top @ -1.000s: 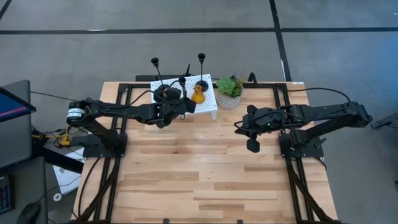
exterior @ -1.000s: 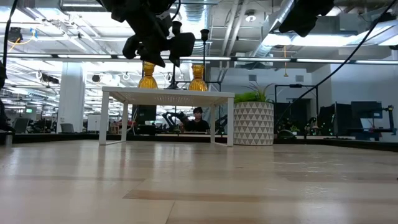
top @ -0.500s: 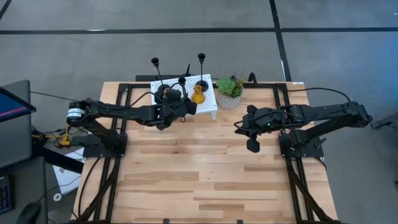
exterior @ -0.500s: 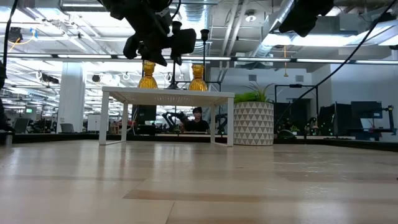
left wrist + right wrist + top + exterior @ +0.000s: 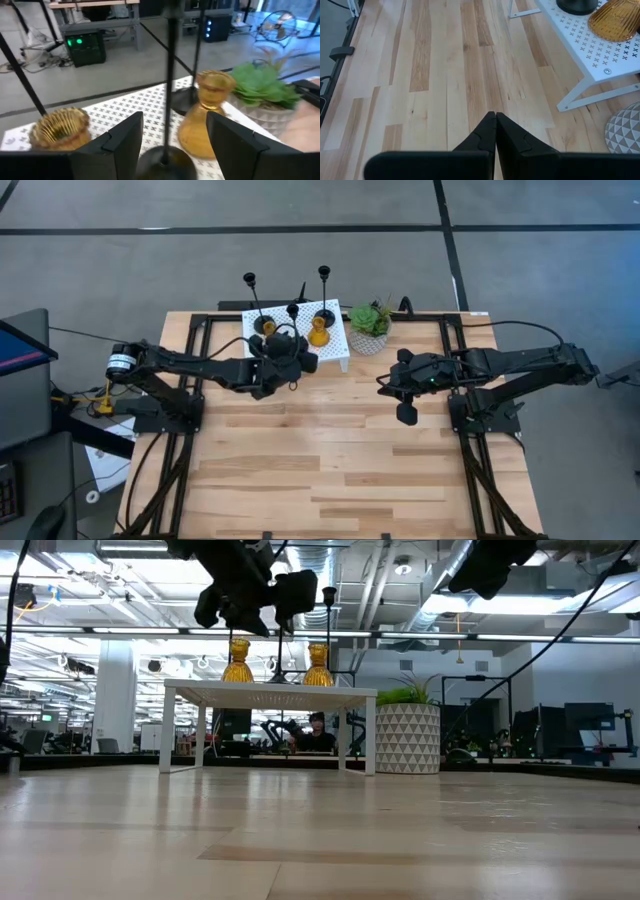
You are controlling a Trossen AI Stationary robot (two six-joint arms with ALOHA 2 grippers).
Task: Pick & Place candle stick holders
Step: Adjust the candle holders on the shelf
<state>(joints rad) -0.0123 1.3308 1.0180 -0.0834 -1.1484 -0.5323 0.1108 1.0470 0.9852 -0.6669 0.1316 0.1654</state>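
Observation:
Three black candle stick holders with thin stems stand by their round bases on a white perforated stand (image 5: pixel 338 346) at the table's far side: the left one (image 5: pixel 251 281), the middle one (image 5: pixel 293 309) and the right one (image 5: pixel 324 273). Two amber cone-shaped holders (image 5: pixel 268 326) (image 5: pixel 318 332) stand among them. My left gripper (image 5: pixel 288 350) is open at the stand's near edge. In the left wrist view its fingers (image 5: pixel 125 140) stand on either side of the middle black holder's stem (image 5: pixel 170 75) without touching it. My right gripper (image 5: pixel 386 385) is shut and empty above the table, to the right.
A small green potted plant (image 5: pixel 369 320) in a patterned white pot stands just right of the stand. Bare wooden tabletop (image 5: pixel 330 450) lies in front of the stand and between the arms. The stand's legs (image 5: pixel 166 730) raise its top above the table.
My left gripper has drawn back from over the stand toward the table's near edge and a little to the right, rising slightly. The left amber holder, hidden under it before, now shows. The holders have stayed in place.

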